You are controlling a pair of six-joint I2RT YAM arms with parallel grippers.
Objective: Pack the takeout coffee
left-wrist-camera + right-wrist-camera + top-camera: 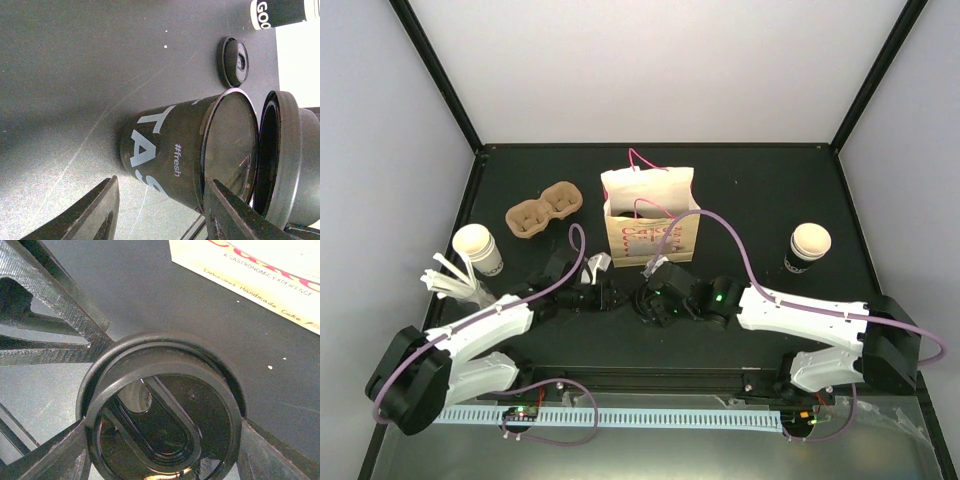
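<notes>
Two takeout coffee cups with cream-white tops and black bands stand on the table, one at the left (pixel 475 245) and one at the right (pixel 810 245); the right one also shows in the left wrist view (pixel 277 12). The brown pulp tray (pixel 545 212) lies empty at the back left. My left gripper (pixel 610 295) (pixel 160 200) is closed on a black cup with white lettering (pixel 165 155). My right gripper (pixel 655 300) (pixel 165 460) is shut on a black lid (pixel 165 405), held right at that cup's open rim (pixel 280 160).
A paper bag with pink handles (pixel 650 215) (pixel 260 265) stands open behind the grippers. A second black lid (pixel 232 60) lies on the table. White stirrers (pixel 450 280) lie at the left.
</notes>
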